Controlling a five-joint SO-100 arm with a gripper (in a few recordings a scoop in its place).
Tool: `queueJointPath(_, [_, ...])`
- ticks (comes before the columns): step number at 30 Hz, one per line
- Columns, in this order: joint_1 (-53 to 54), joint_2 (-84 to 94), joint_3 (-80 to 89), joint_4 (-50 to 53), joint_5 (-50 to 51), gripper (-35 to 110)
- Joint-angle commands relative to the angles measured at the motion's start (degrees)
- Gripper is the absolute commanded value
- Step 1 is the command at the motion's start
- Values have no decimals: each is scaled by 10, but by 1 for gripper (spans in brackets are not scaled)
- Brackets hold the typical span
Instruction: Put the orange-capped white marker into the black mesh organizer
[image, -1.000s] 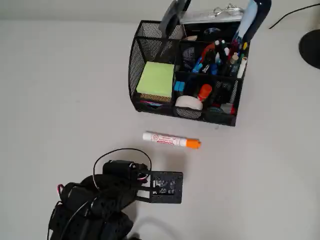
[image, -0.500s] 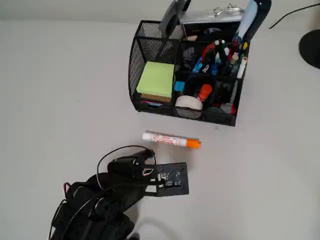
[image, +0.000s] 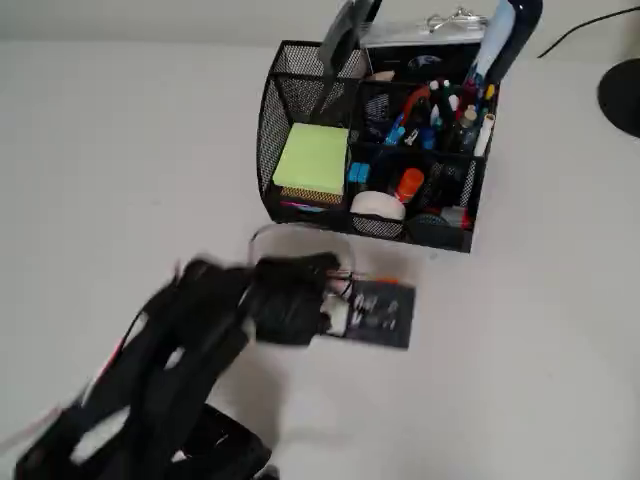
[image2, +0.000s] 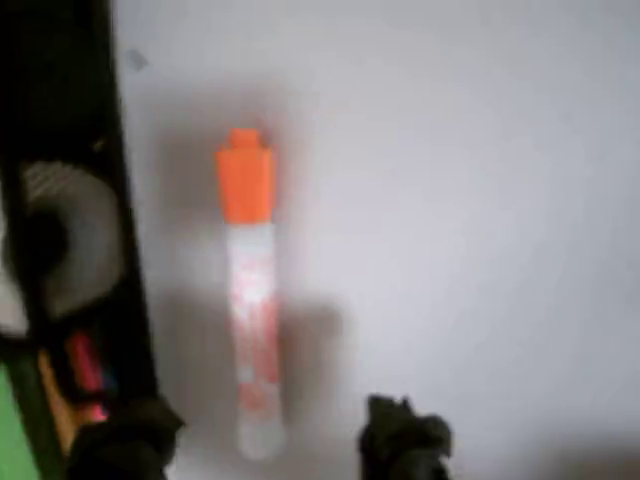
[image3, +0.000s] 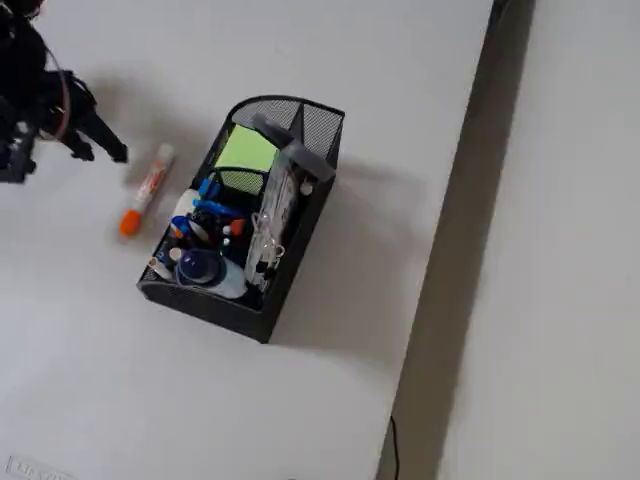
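Hovering with jaws parted and empty, the gripper (image2: 265, 440) should centre over the orange-capped white marker (image2: 251, 300), lying on the table just beside the black mesh organizer (image: 300, 90), before descending.

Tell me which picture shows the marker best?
The wrist view: the marker lies whole and large there, orange cap up, though blurry. The fixed view shows it small beside the organizer. In the overhead view the arm covers nearly all of it.
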Motion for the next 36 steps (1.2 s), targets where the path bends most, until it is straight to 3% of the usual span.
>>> queueJointPath(1, [6, -146, -141, 9, 26, 26])
queueJointPath(20, [-39, -356, -269, 15, 39, 20])
queueJointPath(25, [-47, -382, -280, 12, 35, 5])
queueJointPath(36, [-25, -330, -295, 51, -76, 0])
